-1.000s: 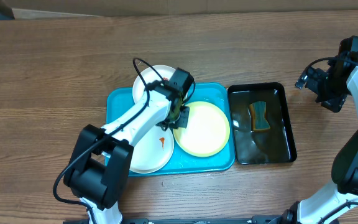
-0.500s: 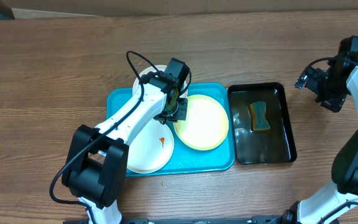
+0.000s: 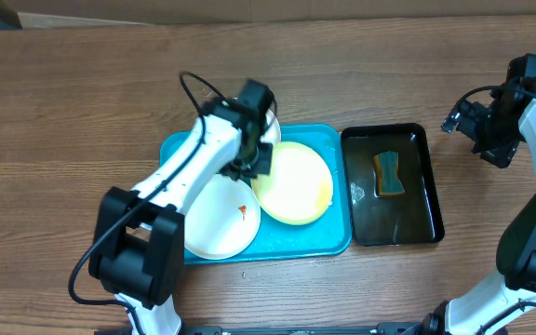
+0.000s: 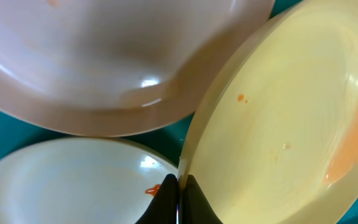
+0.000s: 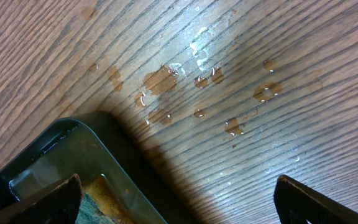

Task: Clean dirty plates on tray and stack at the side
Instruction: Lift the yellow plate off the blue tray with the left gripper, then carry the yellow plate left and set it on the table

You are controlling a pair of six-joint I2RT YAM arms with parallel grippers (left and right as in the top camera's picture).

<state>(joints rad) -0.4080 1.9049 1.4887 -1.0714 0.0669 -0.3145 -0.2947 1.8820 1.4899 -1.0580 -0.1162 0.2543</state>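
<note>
Left end effector pinching yellow plate rim.

The tray is offering almost no free floor: the front white plate, the back white plate and the yellow plate are crowding it, their rims overlapping. The left arm is lying slantwise over the tray's left half, blocking any approach from that side, and the left gripper is pinching the yellow plate's rim. Only a thin gap is separating the tray from the black tray, where a sponge is lying reachable from above. The table is lying open to the left and along the far side. The right gripper, jaws spread, is hovering over wet wood beside the black tray's corner.
</note>
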